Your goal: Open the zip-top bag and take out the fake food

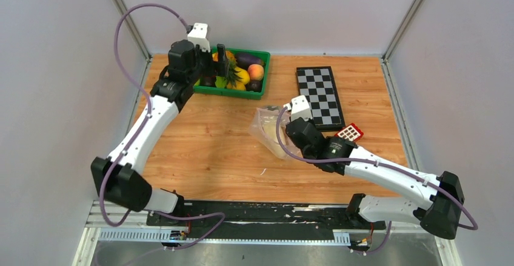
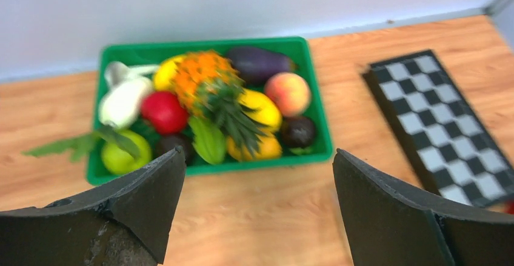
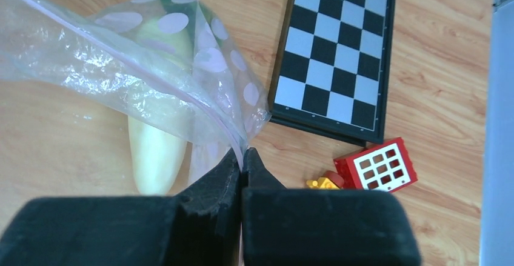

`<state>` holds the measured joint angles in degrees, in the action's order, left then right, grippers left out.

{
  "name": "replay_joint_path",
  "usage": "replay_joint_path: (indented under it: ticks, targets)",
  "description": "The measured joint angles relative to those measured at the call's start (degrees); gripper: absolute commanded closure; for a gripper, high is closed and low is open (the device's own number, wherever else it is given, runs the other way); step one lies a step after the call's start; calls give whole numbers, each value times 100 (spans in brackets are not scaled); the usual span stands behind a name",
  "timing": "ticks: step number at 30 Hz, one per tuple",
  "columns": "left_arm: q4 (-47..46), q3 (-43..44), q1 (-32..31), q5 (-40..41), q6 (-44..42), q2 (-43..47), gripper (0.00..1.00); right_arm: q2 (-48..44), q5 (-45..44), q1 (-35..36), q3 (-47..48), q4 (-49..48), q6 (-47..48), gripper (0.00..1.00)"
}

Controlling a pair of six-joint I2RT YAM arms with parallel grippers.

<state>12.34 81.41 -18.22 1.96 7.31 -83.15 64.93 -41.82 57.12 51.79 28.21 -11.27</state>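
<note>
The zip-top bag (image 3: 115,60), clear with pale dots and a pink zip strip, lies mid-table (image 1: 268,129). My right gripper (image 3: 242,152) is shut on its edge near the zip strip. Inside the bag lies a long white radish (image 3: 155,152). My left gripper (image 2: 259,151) stands open and holds nothing, just in front of the green tray (image 2: 303,57) at the back (image 1: 217,66). In the tray lie a pineapple (image 2: 203,78), a red apple (image 2: 163,112), a green pear (image 2: 121,156), a white mushroom (image 2: 124,99) and a leafy green piece (image 2: 63,146).
The tray also holds yellow fruits (image 2: 262,109), a purple eggplant (image 2: 257,63) and a peach (image 2: 287,93). A folded chessboard (image 1: 319,96) lies to the right of the bag. A red-yellow toy block car (image 3: 376,166) sits near it. Frame posts stand at the back corners.
</note>
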Motion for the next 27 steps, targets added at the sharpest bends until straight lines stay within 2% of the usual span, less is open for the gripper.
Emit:
replay_joint_path:
  ticks: [6,11,21,27]
  targets:
    - [437,-1038,-7,-741,901,1349,3,116,-857,632,278,33,138,100]
    - [981,-1773,-9,-1097,1346,2540,6,925,-1408,1314,684,22,155,100]
    - [1521,-3248,-13,-1843,2234,4629,32,2820,-1307,1792,1838,46,-125,100]
    - [1565,-3864,-15,-2181,2640,4979,45,3169,-931,1792,2079,-7,-267,100]
